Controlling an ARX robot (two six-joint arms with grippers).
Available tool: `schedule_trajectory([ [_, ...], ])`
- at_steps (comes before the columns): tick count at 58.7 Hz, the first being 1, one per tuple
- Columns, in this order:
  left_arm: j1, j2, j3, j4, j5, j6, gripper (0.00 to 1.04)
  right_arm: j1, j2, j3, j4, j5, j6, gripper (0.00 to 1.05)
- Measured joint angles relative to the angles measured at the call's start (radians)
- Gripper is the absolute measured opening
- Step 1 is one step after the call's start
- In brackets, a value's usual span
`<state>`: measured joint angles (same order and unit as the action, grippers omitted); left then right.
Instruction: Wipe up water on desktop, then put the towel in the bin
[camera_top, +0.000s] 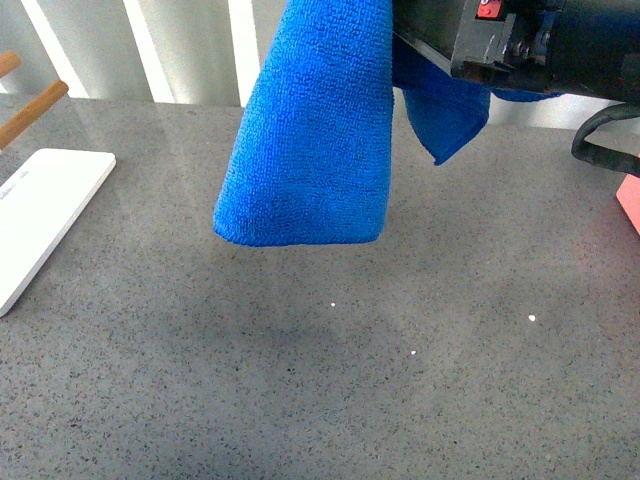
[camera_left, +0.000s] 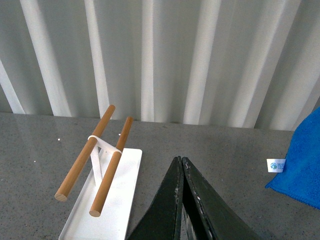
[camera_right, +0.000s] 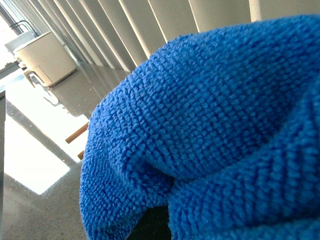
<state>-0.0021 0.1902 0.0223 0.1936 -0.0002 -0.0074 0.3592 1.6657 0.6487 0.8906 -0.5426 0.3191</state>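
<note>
The bright blue fluffy microfibre towel (camera_right: 210, 125) bunches over a dark finger (camera_right: 150, 226), hiding all but a sliver of it. Beyond the finger lie the glossy speckled grey desktop (camera_right: 35, 217) and pale vertical slats (camera_right: 165, 20).

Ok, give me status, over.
Left gripper shut, empty. Right gripper shut on towel, hanging clear of desktop. Bin at right edge; no obstacle seen.

A wide, shiny, dark grey desktop (camera_top: 480, 400) with tiny black and white speckles is seen. A flat white board (camera_top: 40, 215) is laid on it at the far left. Two wooden rods (camera_left: 82, 162) are held up over the board by a small white stand (camera_left: 100, 150). A corner of a pink bin (camera_top: 631, 200) is seen at the right edge. Three tiny white dots (camera_top: 531, 318) are spotted near the middle, and a faint darker patch (camera_top: 300, 340) is seen beside them.
</note>
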Motion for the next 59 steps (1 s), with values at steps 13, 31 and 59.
schedule_trajectory([
  [13,0.000,-0.179,0.000,-0.187,0.000,0.000,0.03,-0.003,-0.003,-0.005,-0.010,0.000,-0.003,0.03],
  [31,0.000,-0.186,0.000,-0.193,0.000,0.000,0.14,-0.005,-0.074,-0.035,-0.120,0.006,-0.025,0.03],
  [59,0.000,-0.187,0.000,-0.193,0.000,0.002,0.98,-0.164,0.020,0.021,-0.905,0.309,-0.238,0.03],
])
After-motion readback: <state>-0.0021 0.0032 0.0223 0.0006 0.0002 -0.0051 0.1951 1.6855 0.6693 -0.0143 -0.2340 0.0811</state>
